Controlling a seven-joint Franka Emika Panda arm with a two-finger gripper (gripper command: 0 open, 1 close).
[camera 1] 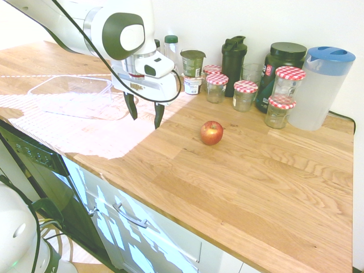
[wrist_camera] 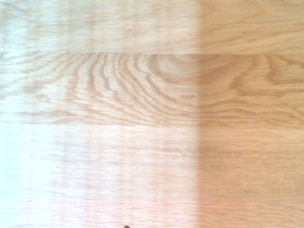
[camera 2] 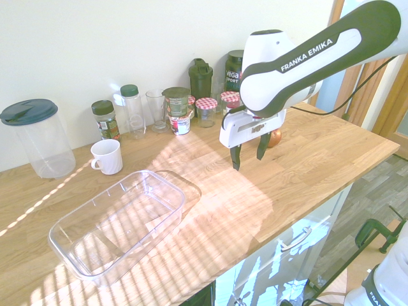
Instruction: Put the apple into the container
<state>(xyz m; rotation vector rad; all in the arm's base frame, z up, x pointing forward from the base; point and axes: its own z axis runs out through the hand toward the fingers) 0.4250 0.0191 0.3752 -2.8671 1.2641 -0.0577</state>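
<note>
A small red apple point(camera 1: 211, 132) with yellowish patches rests on the wooden counter; in the second exterior view only a sliver of the apple point(camera 2: 275, 138) peeks out behind the arm. My gripper point(camera 1: 144, 115) hangs open above the counter, between the apple and the container, with nothing between its fingers. From the other side the gripper point(camera 2: 249, 155) also points straight down. The clear plastic container point(camera 2: 119, 222) lies empty around the middle of the counter's depth, and its rim point(camera 1: 68, 81) shows faintly in sunlight. The wrist view holds only bare wood grain.
Red-checked-lid jars point(camera 1: 245, 94), dark shaker bottles point(camera 1: 233, 57), a glass and a blue-lidded pitcher point(camera 1: 322, 88) line the wall behind the apple. A white mug point(camera 2: 106, 157) stands behind the container. The counter's front edge point(camera 1: 170, 199) drops to drawers.
</note>
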